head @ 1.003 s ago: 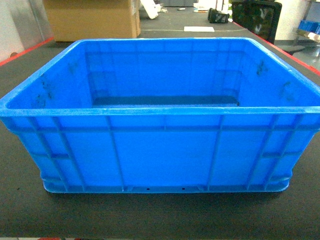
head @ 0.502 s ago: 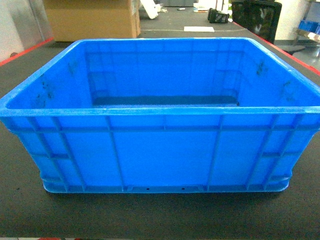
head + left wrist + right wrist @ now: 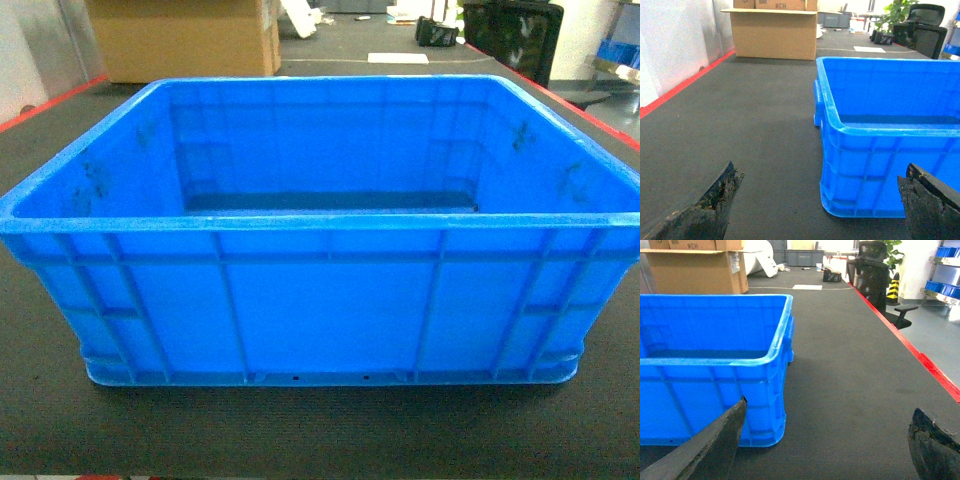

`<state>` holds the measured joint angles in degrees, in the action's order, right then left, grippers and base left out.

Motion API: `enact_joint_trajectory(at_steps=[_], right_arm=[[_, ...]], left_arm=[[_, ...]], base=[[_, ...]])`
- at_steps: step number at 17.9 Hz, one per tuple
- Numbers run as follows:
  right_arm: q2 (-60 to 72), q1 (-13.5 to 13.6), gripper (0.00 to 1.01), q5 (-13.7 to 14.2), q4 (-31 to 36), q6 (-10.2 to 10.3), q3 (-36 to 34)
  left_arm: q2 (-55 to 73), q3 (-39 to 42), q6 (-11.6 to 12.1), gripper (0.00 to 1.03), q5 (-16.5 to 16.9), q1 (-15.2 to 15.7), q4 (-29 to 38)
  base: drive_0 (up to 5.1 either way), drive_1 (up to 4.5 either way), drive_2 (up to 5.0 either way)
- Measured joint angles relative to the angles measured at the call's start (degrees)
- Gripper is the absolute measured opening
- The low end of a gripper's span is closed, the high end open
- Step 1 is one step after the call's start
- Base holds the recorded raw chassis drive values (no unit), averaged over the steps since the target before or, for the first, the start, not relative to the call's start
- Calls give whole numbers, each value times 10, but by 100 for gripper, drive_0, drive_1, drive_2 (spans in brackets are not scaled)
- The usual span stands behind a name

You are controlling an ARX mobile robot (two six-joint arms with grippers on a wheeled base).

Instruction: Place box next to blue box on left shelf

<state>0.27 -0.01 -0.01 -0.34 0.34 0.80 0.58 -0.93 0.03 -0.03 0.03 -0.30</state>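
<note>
The box (image 3: 320, 300), a large bright-blue ribbed crate, stands empty on the dark mat and fills most of the head view. In the left wrist view my left gripper (image 3: 821, 177) is open, low above the mat, in front of the box's (image 3: 890, 150) near left corner and not touching it. In the right wrist view my right gripper (image 3: 830, 410) is open in front of the near right corner of the box (image 3: 710, 385), also apart from it. Neither gripper shows in the head view. The left shelf and the other blue box are out of view.
A brown cardboard box (image 3: 185, 40) stands behind the crate at the back left. Red lines (image 3: 685, 82) (image 3: 910, 345) edge the mat on both sides. A black office chair (image 3: 875, 270) and a rack with blue bins (image 3: 945, 270) are at the far right.
</note>
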Motion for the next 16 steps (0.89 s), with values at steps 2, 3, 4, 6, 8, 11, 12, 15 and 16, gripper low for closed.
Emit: enact_joint_trajectory(at_steps=[2, 3, 4, 6, 8, 11, 12, 15, 16], right_arm=[[0, 0, 98, 0, 0, 0, 0], [0, 0, 98, 0, 0, 0, 0], [0, 0, 98, 0, 0, 0, 0], [0, 0, 98, 0, 0, 0, 0], [0, 0, 98, 0, 0, 0, 0], [0, 0, 98, 0, 0, 0, 0], [0, 0, 98, 0, 0, 0, 0], [0, 0, 98, 0, 0, 0, 0], [0, 0, 98, 0, 0, 0, 0]], left_arm=[[0, 0, 0, 98, 0, 0, 0], [0, 0, 0, 98, 0, 0, 0], [0, 0, 0, 98, 0, 0, 0], [0, 0, 0, 98, 0, 0, 0], [0, 0, 0, 98, 0, 0, 0], [0, 0, 0, 98, 0, 0, 0], [0, 0, 0, 98, 0, 0, 0], [0, 0, 0, 98, 0, 0, 0], [0, 0, 0, 98, 0, 0, 0]], base=[[0, 0, 0], [0, 0, 0], [0, 0, 0], [0, 0, 0], [0, 0, 0], [0, 0, 0], [0, 0, 0], [0, 0, 0], [0, 0, 0]])
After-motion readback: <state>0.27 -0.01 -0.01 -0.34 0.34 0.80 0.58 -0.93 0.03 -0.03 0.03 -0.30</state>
